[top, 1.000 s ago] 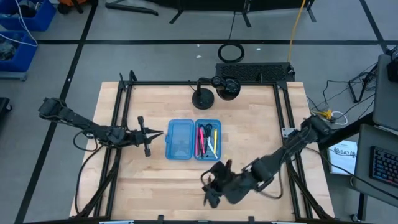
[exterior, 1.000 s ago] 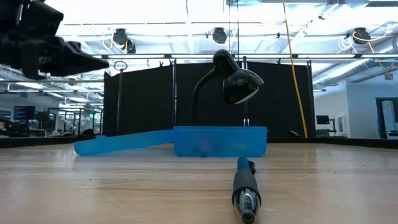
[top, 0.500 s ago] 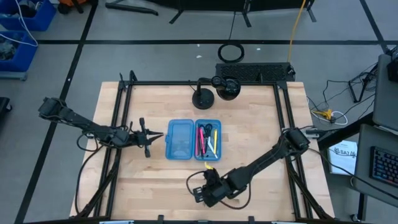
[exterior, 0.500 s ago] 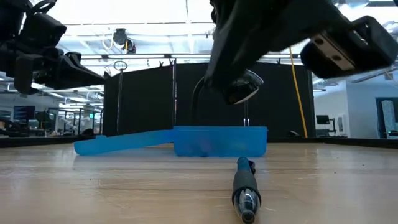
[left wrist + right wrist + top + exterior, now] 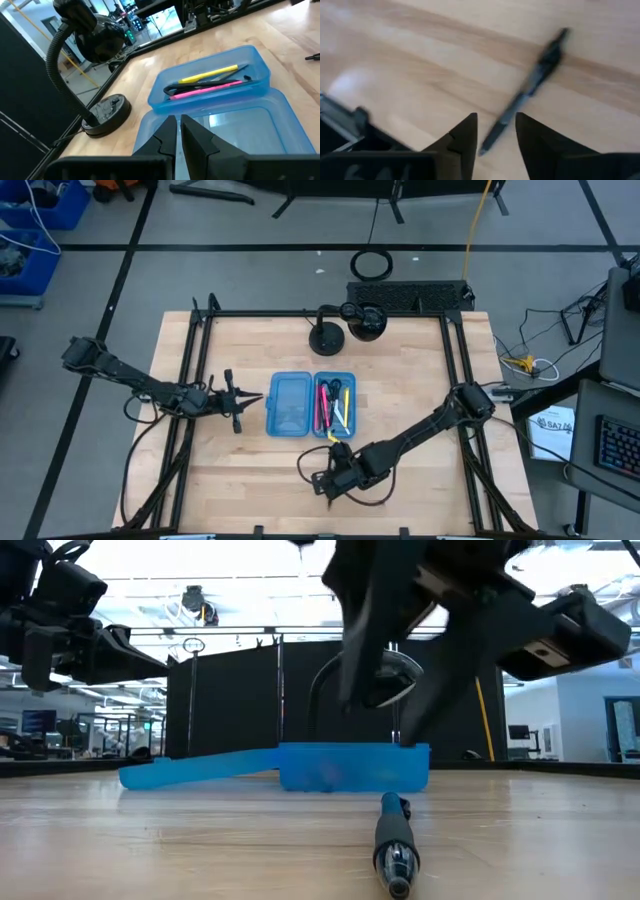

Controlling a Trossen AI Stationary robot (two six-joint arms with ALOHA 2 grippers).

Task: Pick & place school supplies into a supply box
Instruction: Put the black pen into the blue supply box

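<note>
Several pens already lie in the supply box (image 5: 311, 404); one dark pen (image 5: 392, 843) remains on the table, at the box's six o'clock. The right gripper (image 5: 495, 132) hovers over it, fingers parted, holding nothing. The left gripper (image 5: 176, 131), nearly closed and empty, waits at the box's nine o'clock.

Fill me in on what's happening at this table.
The right end effector hovers open just above a dark pen lying loose on the table, in front of the blue supply box. The box lies open; one half holds pink, yellow and dark pens. The left end effector waits beside the box's empty half, fingers nearly together, holding nothing.
</note>
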